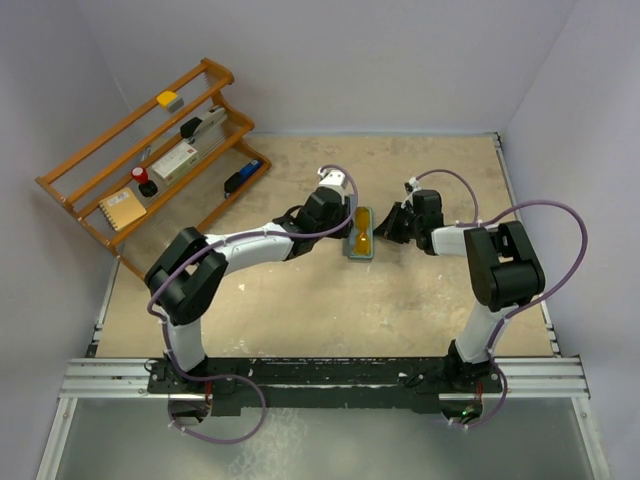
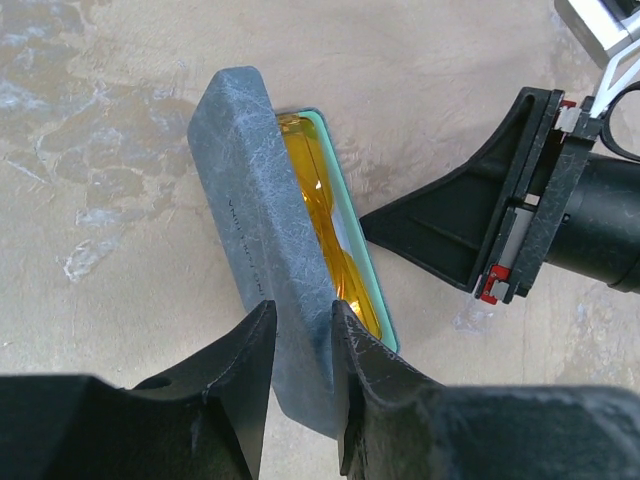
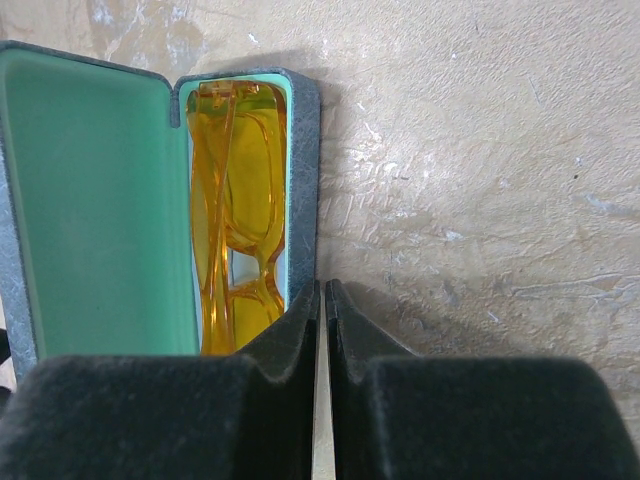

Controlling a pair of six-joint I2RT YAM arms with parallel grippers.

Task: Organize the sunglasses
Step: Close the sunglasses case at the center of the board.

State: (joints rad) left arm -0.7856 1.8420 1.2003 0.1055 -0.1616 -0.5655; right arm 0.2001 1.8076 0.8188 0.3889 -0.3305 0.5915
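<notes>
**Lid could slip, case could skid**

Our left claw (image 2: 302,316) is part open at the raised lid (image 2: 250,220). Our right claw (image 3: 322,296) is nearly closed and empty, tips at the case (image 3: 306,150) wall. If the lid slips, it could slam shut or shove the case across the counter (image 1: 300,320). The folded sunglasses (image 3: 240,210) lie inside, long axis running near-to-far between the 2 arms.

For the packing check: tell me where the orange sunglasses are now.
The sunglasses lie inside the open case at mid-table in the top view, between the left gripper, part open at the lid, and the shut right gripper.
</notes>
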